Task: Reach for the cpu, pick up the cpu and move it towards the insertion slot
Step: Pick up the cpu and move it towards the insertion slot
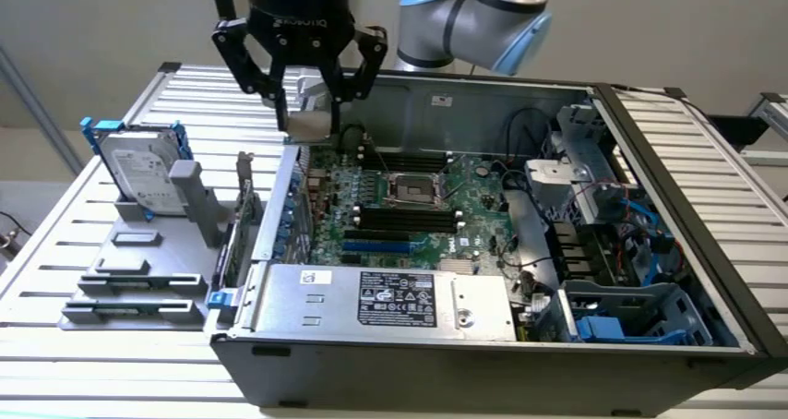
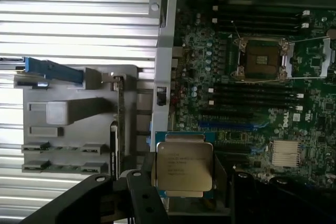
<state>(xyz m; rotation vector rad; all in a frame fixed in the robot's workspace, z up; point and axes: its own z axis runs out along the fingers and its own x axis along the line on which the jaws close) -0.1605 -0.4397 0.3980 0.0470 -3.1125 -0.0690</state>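
Jaws: clamped on the chip [image 2: 184,167], edges pinched between the fingers
Gripper [image 1: 308,124]: above the case's wall (exterior view's left)
Socket [image 1: 416,191]: on the board [image 2: 252,103], apart from the chip
Hard drive [image 1: 138,172]: upright in the grey rack

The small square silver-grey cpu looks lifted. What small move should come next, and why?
Probably a short sideways carry toward the exterior view's right. The black gripper is shut on the small square silver-grey cpu, held above the open computer case's edge, while the dark square insertion slot with its silver bracket lies lower on the green motherboard, apart from the chip.
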